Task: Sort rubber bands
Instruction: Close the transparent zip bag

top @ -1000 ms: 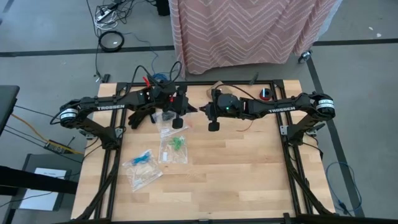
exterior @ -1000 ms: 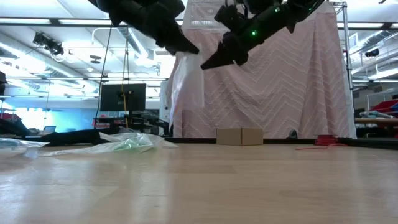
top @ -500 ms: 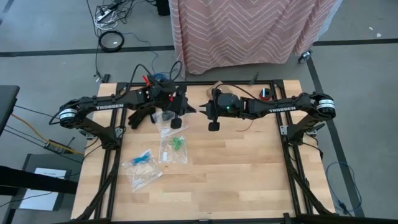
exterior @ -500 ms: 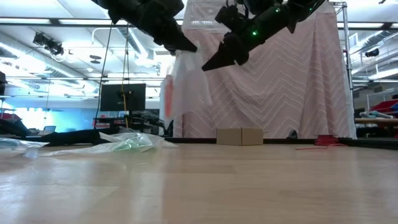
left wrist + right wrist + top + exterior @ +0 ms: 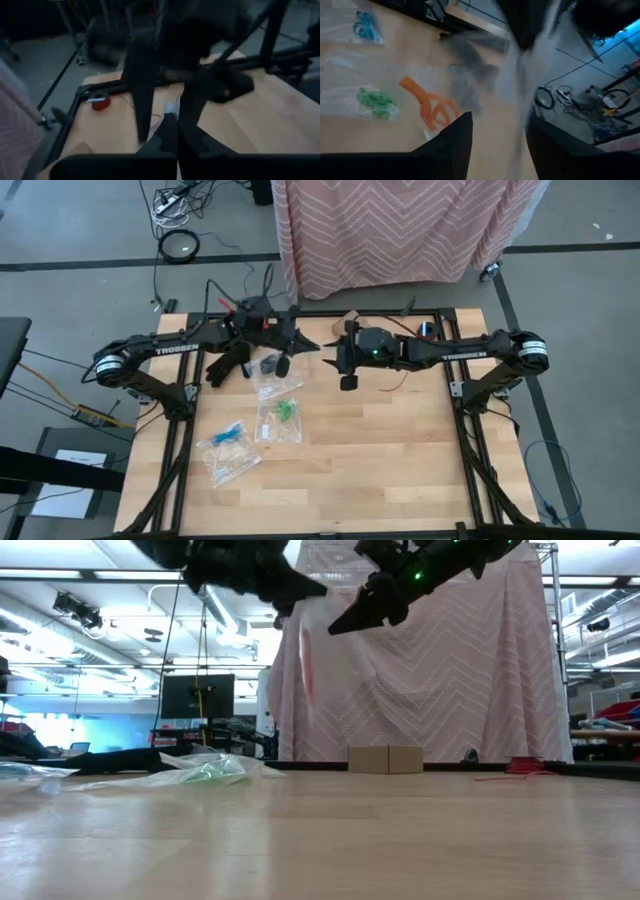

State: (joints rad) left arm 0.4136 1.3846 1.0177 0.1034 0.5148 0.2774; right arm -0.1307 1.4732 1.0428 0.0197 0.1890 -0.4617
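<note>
The right gripper [image 5: 322, 363] had just spread its fingers, letting go of the clear bag [image 5: 300, 665] of orange rubber bands [image 5: 427, 105]. The left gripper [image 5: 308, 343], fingers clamped, held the bag alone near 12 o'clock; the handover looked complete.

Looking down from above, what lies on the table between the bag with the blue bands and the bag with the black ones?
In the high view, the bag of green rubber bands lies between the blue-band bag and the black-band bag.

The bag [image 5: 300, 650] hanging between the arms is a blur (its contents unreadable). A smeared dark shape [image 5: 470, 62] crosses the right wrist view, and both arms [image 5: 230, 560] are cut off above.
</note>
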